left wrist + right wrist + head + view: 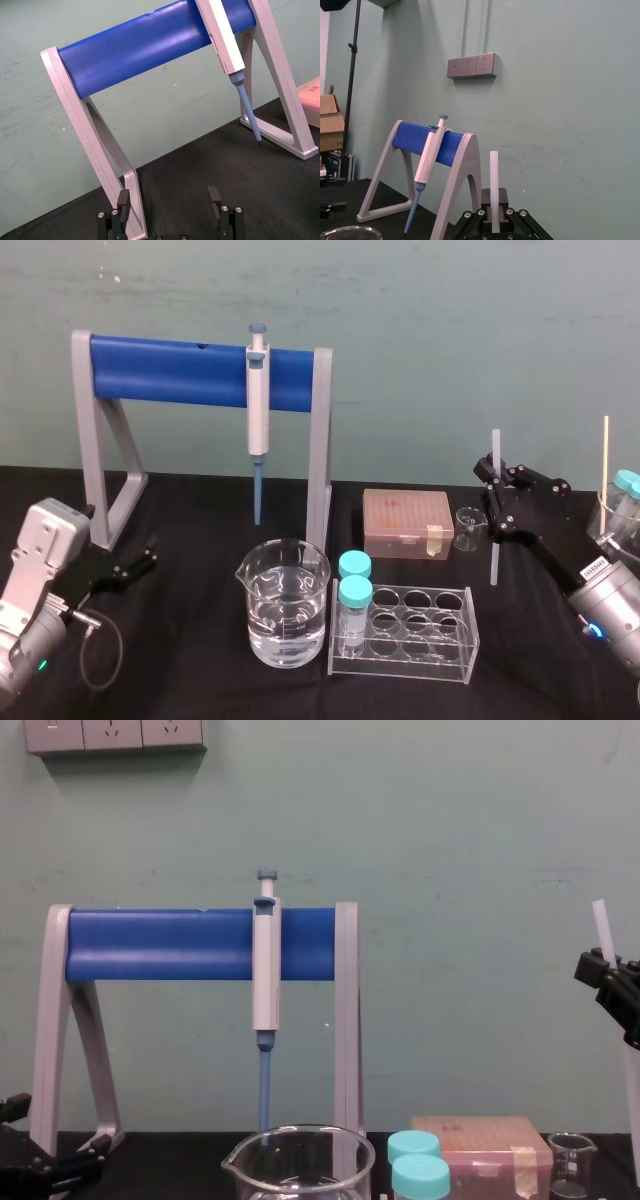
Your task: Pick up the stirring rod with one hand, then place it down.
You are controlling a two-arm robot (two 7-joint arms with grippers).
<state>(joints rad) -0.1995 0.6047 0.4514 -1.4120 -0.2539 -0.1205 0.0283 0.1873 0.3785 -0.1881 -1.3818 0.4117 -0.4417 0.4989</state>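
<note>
One relation decides the coming move: the stirring rod [494, 455] stands upright inside the right claw [497, 502], and its long axis points straight down to the tabletop [200, 530]. The right claw is closed on the rod well above its middle. A part of the rod sticks out above the fingers and a much longer part hangs below them.

The lower end of the rod is just beside the small glass beaker [467, 527], on the robot's right side of it, and behind the right end of the tube rack [420, 635]. I cannot tell from the head view whether this end touches the black cloth or hangs a little above it.

The left claw [145, 562] rests low at the far left, near the foot of the pipette stand [100, 440]. Its fingers are wide apart with nothing between them, and it is well apart from the rod.

I judge that the pick-up is done and only the placing is left, and that it belongs to the right arm. The rod must go down along its own axis, or be tipped flat, without knocking the small beaker next to it.
</note>
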